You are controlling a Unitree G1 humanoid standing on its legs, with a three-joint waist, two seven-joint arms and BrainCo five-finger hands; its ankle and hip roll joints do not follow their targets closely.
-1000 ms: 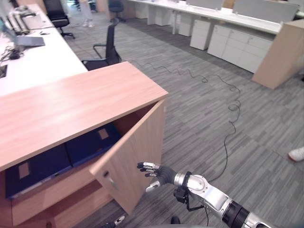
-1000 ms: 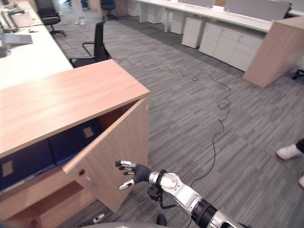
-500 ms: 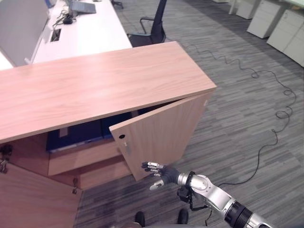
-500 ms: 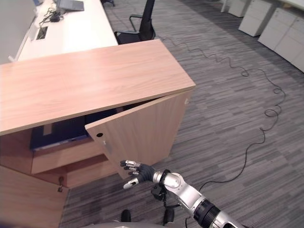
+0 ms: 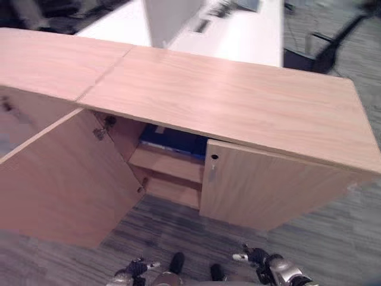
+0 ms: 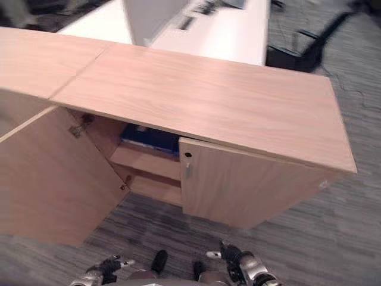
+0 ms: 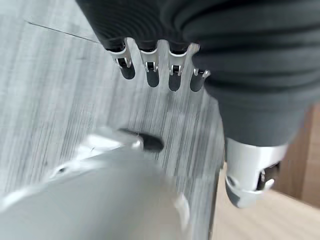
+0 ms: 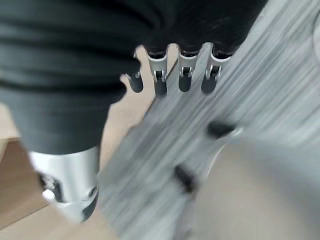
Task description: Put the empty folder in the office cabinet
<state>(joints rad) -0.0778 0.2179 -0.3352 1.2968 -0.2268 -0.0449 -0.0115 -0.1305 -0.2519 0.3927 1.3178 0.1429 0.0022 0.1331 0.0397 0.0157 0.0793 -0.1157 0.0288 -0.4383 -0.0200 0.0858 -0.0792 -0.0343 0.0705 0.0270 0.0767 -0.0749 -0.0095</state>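
Both hands hang low in front of the office cabinet (image 5: 238,113) and hold nothing. Seen from the head camera, the left hand (image 5: 136,267) shows at the bottom edge of the view, over the grey striped carpet (image 5: 149,229), near the foot of the cabinet's left door (image 5: 65,173). In its own wrist view its fingers (image 7: 150,67) reach out fairly straight in a row, the thumb (image 7: 250,177) stands apart from them, and nothing lies between them, so the hand is open. The right hand (image 5: 257,257) hangs over the carpet below the cabinet's right door (image 5: 268,187). Its fingers (image 8: 182,70) are likewise stretched out loosely with the thumb (image 8: 70,185) off to one side, open and empty.

A blue folder (image 5: 174,142) lies flat inside the cabinet, on the upper shelf (image 5: 168,165), just under the wooden top and set back from the front edge of that shelf; whether it is one folder or more I cannot tell. The left door stands swung wide open towards the camera. The right door is shut or nearly so, with its small metal handle (image 5: 212,173) near its upper inner corner, just beside the gap where the folder shows. Behind the cabinet runs a white desk (image 5: 250,36).
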